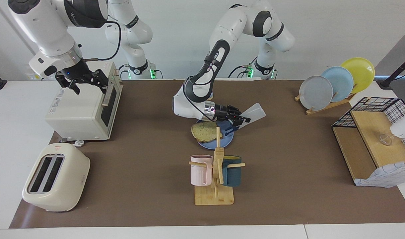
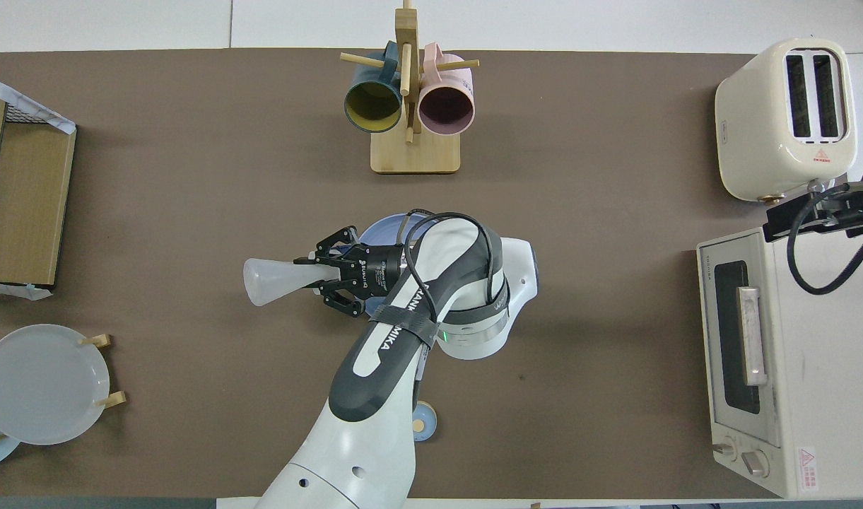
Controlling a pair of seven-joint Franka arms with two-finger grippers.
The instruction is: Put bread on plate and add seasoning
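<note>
Brown table mat [image 1: 288, 139]; blue plate [image 1: 209, 144] mid-table with bread [image 1: 202, 131] on it; left gripper [image 1: 238, 118] over the plate, clamped on tilted seasoning bottle [image 1: 255, 114], wide end away from the bread; right gripper [image 1: 86, 80] spread wide, waiting over the toaster oven [image 1: 83, 109].

Bread [image 1: 202, 131] porous, rough; plate [image 1: 222, 142] smooth, matt; seasoning [image 1: 253, 114] translucent plastic; mug rack [image 1: 218, 166] pale wood.
</note>
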